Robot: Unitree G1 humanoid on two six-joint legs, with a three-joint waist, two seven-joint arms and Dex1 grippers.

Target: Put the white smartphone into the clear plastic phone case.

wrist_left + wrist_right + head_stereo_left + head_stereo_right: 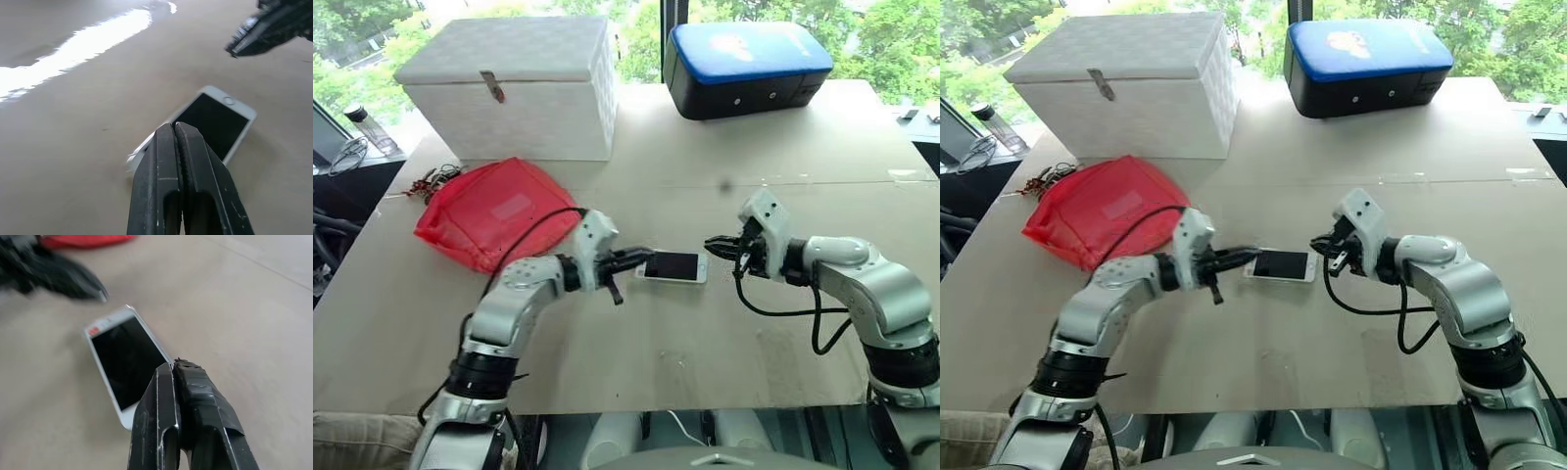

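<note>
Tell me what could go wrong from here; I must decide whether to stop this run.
Both grippers, left and right, are shut at opposite ends of the white smartphone, holding nothing; a push could slide it along the table. I cannot make out the clear case, so seating may be unfinished.

Both arms reach inward – jaws pressed shut, tips facing.

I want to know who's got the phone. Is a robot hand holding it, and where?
No. Both hands are shut on nothing. The white smartphone lies flat on the table, between the left hand and the right hand.
</note>
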